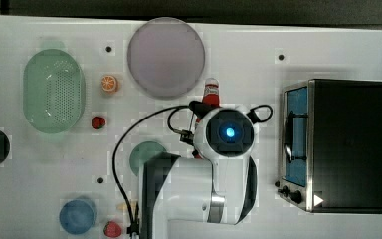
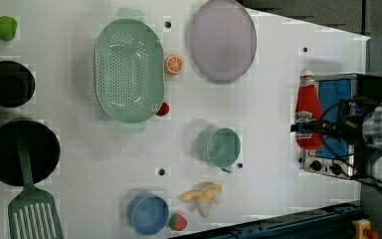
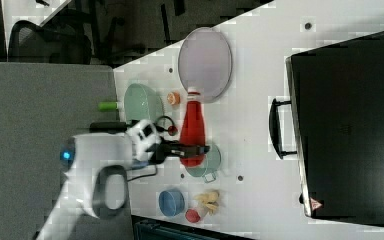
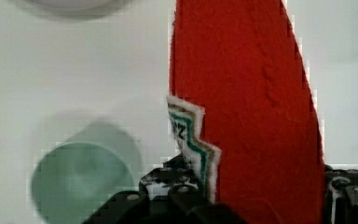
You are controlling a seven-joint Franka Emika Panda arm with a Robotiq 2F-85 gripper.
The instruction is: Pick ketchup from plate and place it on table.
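White tabletop (image 1: 258, 45) with a few black dots and a bunch of kitchen stuff on it: the big pale lilac plate (image 1: 165, 57), a green colander (image 1: 53, 90), a teal cup (image 1: 146, 155), a blue bowl (image 1: 77, 215) and a toaster oven (image 1: 345, 144) over on the top view's right. The hand (image 3: 200, 149) is clamped on the lower body of the ketchup (image 3: 193, 127). The bottle is off the plate, its white cap pointing toward the plate's rim; whether it's touching the tabletop, can't tell.
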